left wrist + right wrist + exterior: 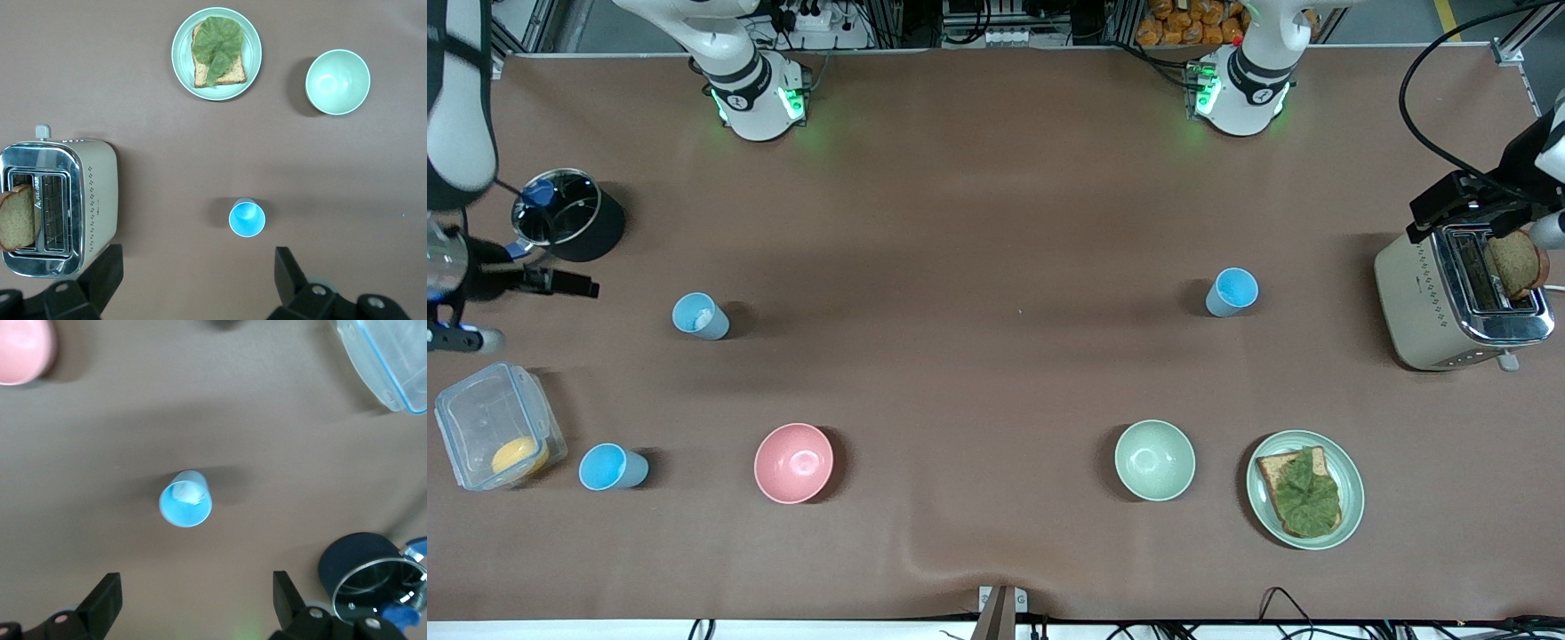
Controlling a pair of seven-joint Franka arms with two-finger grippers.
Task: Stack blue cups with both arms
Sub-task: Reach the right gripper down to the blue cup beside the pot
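On the brown tabletop [996, 222] stand three blue cups, all upright and well apart. The paler cup with the white patch [699, 316] sits toward the right arm's end, farther from the front camera than the pink bowl [793, 462]. A sky-blue cup [1232, 292] stands toward the left arm's end, near the toaster [1449, 302], farther from the camera than the green bowl [1154, 460] and the plate of toast with a lettuce leaf [1305, 488]. Another sky-blue cup [610, 468] sits just beside the clear lidded container [489, 427]. The right gripper [193, 603] hangs released and empty over the bare tabletop near the patched cup and the black steel-lined pot [569, 213]. The left gripper [197, 280] hovers over the tabletop between the toaster and its sky-blue cup, fingers [288, 270] spread, holding nothing.
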